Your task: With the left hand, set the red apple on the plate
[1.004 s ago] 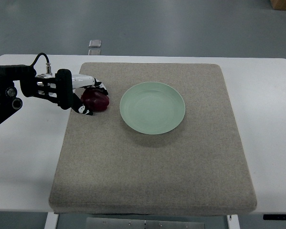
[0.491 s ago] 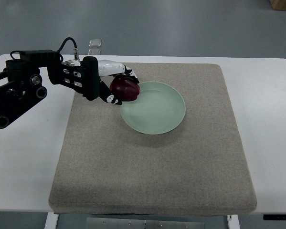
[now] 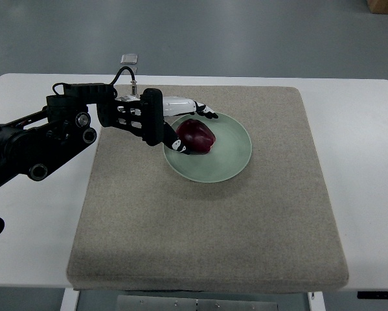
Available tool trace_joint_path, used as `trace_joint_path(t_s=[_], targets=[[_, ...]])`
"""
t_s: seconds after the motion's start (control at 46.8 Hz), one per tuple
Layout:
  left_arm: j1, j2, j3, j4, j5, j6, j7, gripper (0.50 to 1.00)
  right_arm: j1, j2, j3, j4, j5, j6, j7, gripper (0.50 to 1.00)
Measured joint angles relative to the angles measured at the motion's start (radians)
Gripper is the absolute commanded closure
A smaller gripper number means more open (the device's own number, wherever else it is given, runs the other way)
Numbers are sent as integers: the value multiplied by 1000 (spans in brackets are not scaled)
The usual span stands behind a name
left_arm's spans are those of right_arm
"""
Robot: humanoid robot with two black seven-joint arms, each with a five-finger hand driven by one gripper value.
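**One apple let go on the plate**

One arm shows, the left, reaching in from the desk's left edge across the far left part of the mat (image 3: 206,220). The left hand (image 3: 181,126) has its fingers (image 3: 203,111) opened around the red apple (image 3: 196,136), one white finger along the apple's far side and a dark-tipped digit at its near left side. The apple sits within the rim of the plate (image 3: 229,152), on its left half.

The pale green plate lies on the grey mat, toward the mat's far edge and centred left to right. The mat covers most of the white desk (image 3: 368,162), with bare desk showing along the left and right edges. A small grey object (image 3: 129,59) lies on the floor beyond the desk's far edge.
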Motion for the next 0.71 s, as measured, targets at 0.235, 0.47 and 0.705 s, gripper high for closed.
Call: trace_joint_path(t_s=[0.235,0.47,0.705], targets=[[-6,2,-21,1,-138,1,0,504,0,0,0,0,0,0,0,572],[-36,78,-46,51,-581,2,1,504,0,0,0,0,0,0,-1,572],[-30,205,-53,108,-982,-3,13,501,0,0,0,0,0,0,0,570]])
